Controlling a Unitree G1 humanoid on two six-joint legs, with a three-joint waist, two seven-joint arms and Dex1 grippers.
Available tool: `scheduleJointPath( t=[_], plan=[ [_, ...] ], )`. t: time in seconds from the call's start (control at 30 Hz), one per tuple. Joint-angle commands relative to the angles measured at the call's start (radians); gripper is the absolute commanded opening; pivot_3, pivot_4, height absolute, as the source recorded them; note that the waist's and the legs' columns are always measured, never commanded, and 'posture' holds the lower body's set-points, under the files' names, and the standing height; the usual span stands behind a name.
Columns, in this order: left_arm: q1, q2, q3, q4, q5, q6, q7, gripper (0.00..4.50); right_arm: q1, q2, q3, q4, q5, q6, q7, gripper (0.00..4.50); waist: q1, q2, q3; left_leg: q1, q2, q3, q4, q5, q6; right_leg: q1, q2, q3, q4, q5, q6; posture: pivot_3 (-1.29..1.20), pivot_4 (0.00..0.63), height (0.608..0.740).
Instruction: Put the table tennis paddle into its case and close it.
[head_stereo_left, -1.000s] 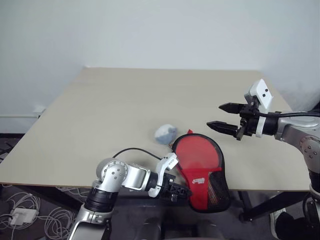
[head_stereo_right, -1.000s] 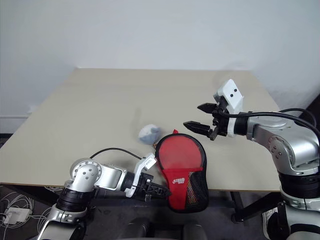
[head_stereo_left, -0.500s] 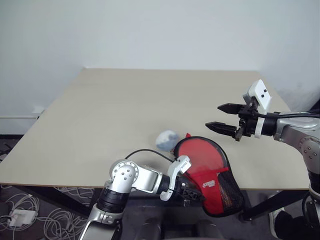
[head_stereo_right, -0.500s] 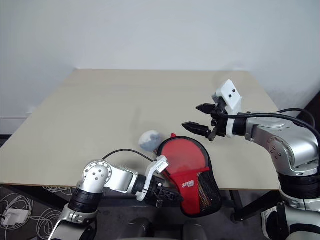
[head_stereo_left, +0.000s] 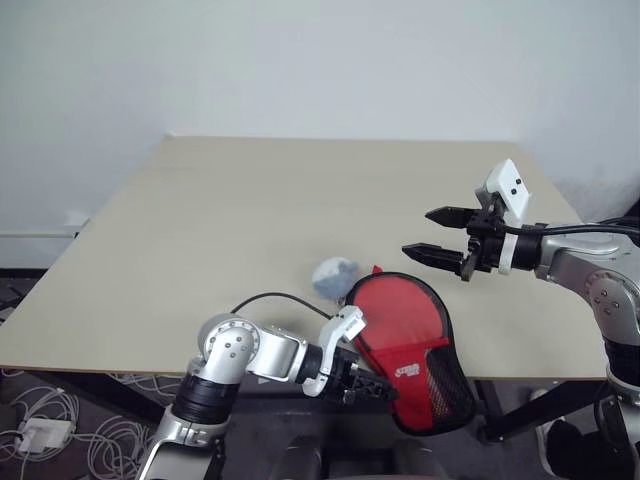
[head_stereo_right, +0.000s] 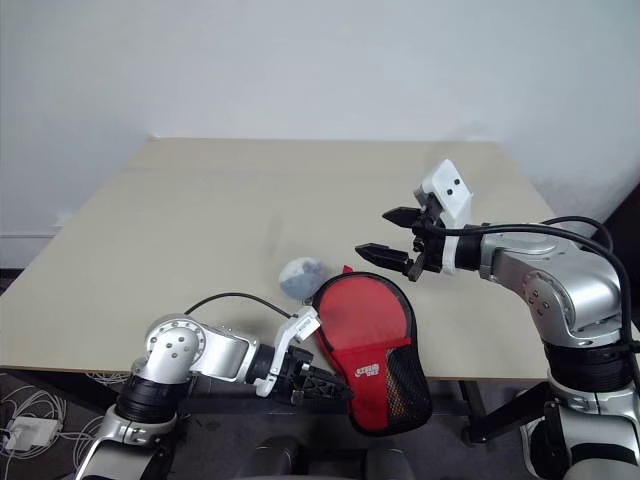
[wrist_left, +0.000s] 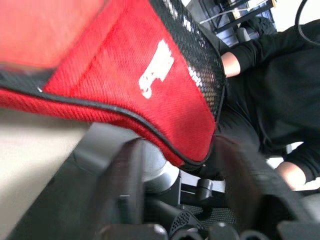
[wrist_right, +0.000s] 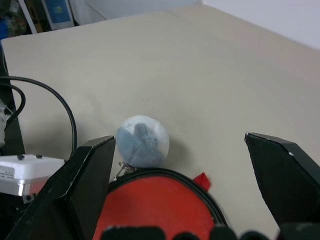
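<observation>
Half of the case (head_stereo_left: 415, 345) overhangs the table's (head_stereo_left: 250, 230) near edge. Left gripper (head_stereo_right: 322, 382), fingers apart, flanks the overhanging end; right gripper (head_stereo_left: 432, 234), spread wide, hovers above the case's far rim.

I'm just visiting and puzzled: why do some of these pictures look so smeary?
Left wrist view: the case sits very close, its upper red part smeared, the fingers dark and soft. Right wrist view: the fingers loom soft-edged; the blue-white ball reads clearer. Head views: even light, faint shadows.
</observation>
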Motion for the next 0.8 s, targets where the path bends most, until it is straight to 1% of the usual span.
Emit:
scheduleJointPath(
  t=[0.03,0.1,0.17,0.27,0.3,0.5,0.57,0.63,0.7,0.8],
  plan=[
    [-0.016,0.062,0.063,-0.096,-0.075,0.007,-0.015,3.8,-0.046,0.005,-0.003,0.014,-0.01,-0.036,0.014,4.5,0.0,0.0,0.0,0.0,0.0,0.0,0.0,0.0,0.0,0.0,0.0,0.0,0.0,0.0,0.0,0.0,0.0,0.734],
    [-0.034,0.102,0.086,-0.158,-0.074,-0.007,-0.032,4.48,-0.056,0.004,0.002,0.028,-0.016,-0.045,0.024,4.5,0.0,0.0,0.0,0.0,0.001,0.0,0.0,0.0,0.0,0.0,0.0,0.0,0.0,0.0,0.0,0.0,0.0,0.734],
    [-0.057,0.123,0.1,-0.21,-0.056,-0.064,-0.051,4.48,-0.07,0.004,0.009,0.05,-0.023,-0.057,0.036,4.5,0.0,0.0,0.0,0.0,0.001,0.0,0.0,0.0,0.0,-0.001,0.0,0.0,0.0,0.0,0.0,0.0,0.0,0.734],
    [-0.073,0.189,-0.025,-0.31,0.149,-0.295,-0.142,4.48,-0.112,0.016,0.034,0.104,-0.046,-0.079,0.048,4.5,0.0,0.0,0.001,0.0,0.0,0.002,0.0,0.0,-0.001,0.0,-0.001,-0.001,-0.001,0.0,-0.001,0.0,0.0,0.734],
    [-0.071,0.168,-0.034,-0.29,0.166,-0.323,-0.144,4.48,-0.133,0.025,0.045,0.13,-0.056,-0.083,0.049,4.5,0.0,0.0,0.001,0.0,0.0,0.004,0.0,-0.001,-0.001,0.0,-0.001,-0.001,-0.002,-0.001,-0.002,0.0,0.0,0.734],
    [-0.094,0.066,-0.256,-0.153,0.472,-0.654,-0.217,4.48,-0.341,0.116,0.133,0.402,-0.136,-0.065,0.059,4.5,0.0,0.0,0.001,0.0,0.0,0.008,-0.001,0.0,0.0,0.0,0.001,0.001,-0.001,0.0,-0.003,0.0,0.0,0.734],
    [-0.099,0.012,-0.298,-0.092,0.54,-0.73,-0.225,4.48,-0.404,0.144,0.175,0.488,-0.169,-0.074,0.089,4.5,0.0,0.0,0.001,0.0,0.0,0.008,-0.001,0.0,0.0,0.0,0.001,0.001,-0.001,0.001,-0.002,0.0,0.0,0.734],
    [-0.099,-0.022,-0.314,-0.053,0.584,-0.773,-0.237,4.48,-0.44,0.16,0.2,0.543,-0.195,-0.089,0.115,4.5,0.0,0.0,0.001,0.0,0.0,0.007,-0.002,0.0,0.0,-0.001,0.001,0.001,-0.001,0.001,-0.002,0.0,0.0,0.734],
    [-0.095,-0.047,-0.356,0.006,0.65,-0.836,-0.255,4.48,-0.486,0.188,0.248,0.615,-0.239,-0.134,0.158,4.5,0.0,0.001,0.001,0.0,0.0,0.007,-0.002,0.0,0.0,-0.001,0.001,0.0,-0.001,0.001,-0.002,0.0,0.0,0.734],
    [-0.068,-0.048,-0.426,0.097,0.757,-0.946,-0.304,3.92,-0.553,0.246,0.307,0.732,-0.3,-0.203,0.22,4.5,-0.005,0.002,0.0,0.0,0.0,0.008,-0.003,0.0,0.0,-0.002,0.002,0.001,-0.001,0.001,-0.002,0.0,0.0,0.734]
  ],
)
